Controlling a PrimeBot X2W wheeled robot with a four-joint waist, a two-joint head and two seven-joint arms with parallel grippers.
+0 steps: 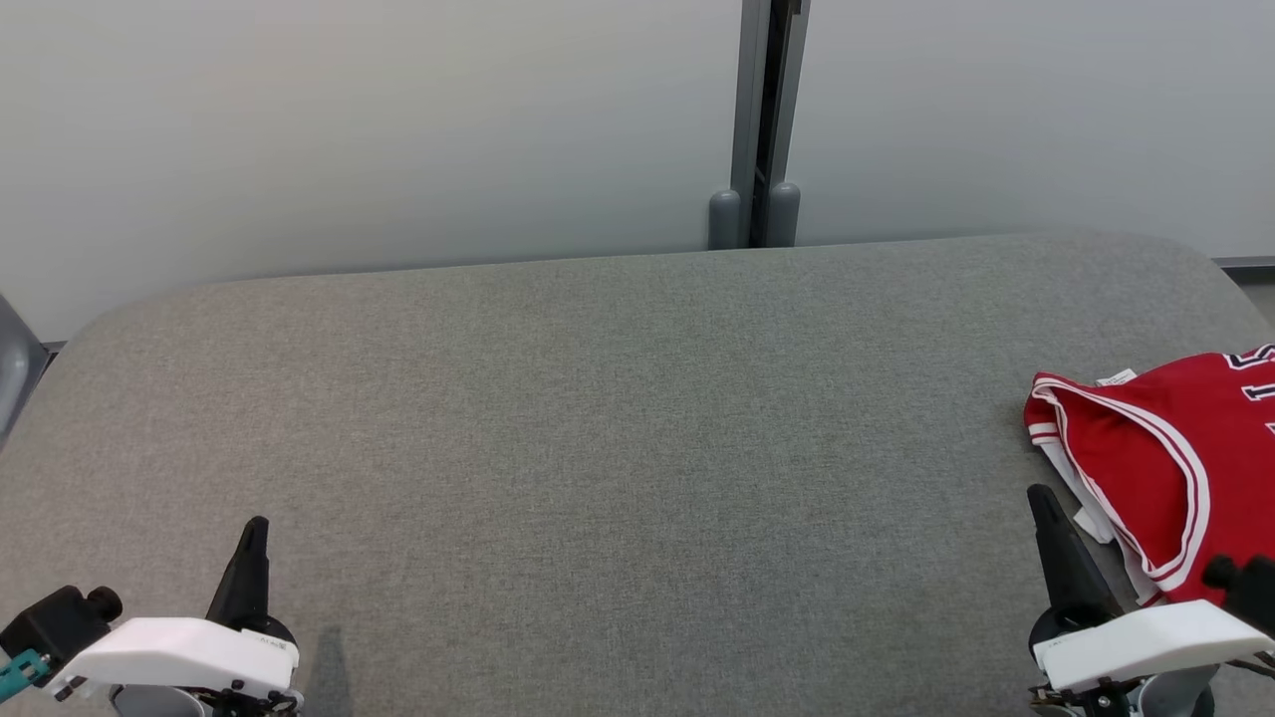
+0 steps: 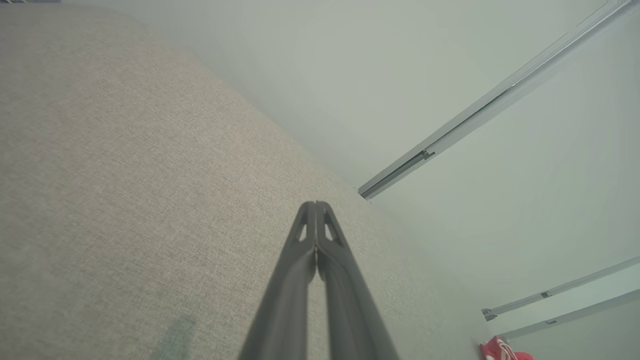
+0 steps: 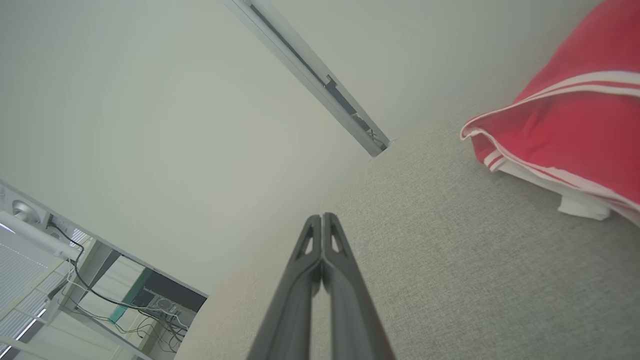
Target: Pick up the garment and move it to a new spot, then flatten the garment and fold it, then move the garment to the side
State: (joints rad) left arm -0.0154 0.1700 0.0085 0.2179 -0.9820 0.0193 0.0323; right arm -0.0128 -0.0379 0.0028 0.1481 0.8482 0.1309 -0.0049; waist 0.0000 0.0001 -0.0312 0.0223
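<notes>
A red garment (image 1: 1146,448) lies bunched at the grey worktop's (image 1: 598,398) right edge. The right hand (image 1: 1038,495), just beside it, and the left hand (image 1: 257,525), by the near left corner, are pinched closed and empty, apparently parked.

I've got the garment (image 1: 1155,458) just R of my right gripper (image 1: 1039,495) fingers: red w/ white stripe trim, blk numerals edged white. Table (image 1: 598,398) ahead of the fingers is plain grey weave. My left gripper (image 1: 256,525) fingers, same as R, near-blk; wall (image 1: 349,129) beyond pale grey.
</notes>
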